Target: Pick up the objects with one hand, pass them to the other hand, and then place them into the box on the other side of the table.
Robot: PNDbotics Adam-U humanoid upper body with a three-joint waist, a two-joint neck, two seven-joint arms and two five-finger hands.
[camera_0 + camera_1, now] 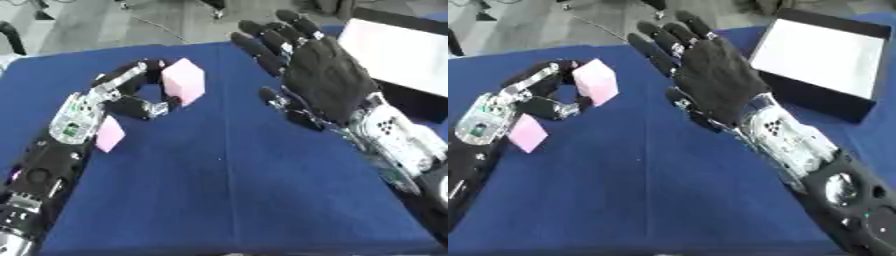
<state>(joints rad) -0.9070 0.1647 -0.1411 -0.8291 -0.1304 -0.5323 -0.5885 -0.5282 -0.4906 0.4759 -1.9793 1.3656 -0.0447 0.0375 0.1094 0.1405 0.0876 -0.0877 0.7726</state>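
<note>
My left hand (131,92) is curled round a pale pink block (185,81), pinching it between thumb and fingers above the blue table. A second pink block (109,133) lies on the cloth beside my left forearm. My right hand (319,70) hovers just right of the held block, open, fingers spread and pointing away, palm turned toward the table, with a clear gap between hand and block. The box (824,55), black with a white inside, stands at the far right.
The blue cloth table (236,190) stretches toward me between the two arms. Grey floor and dark furniture legs lie beyond its far edge.
</note>
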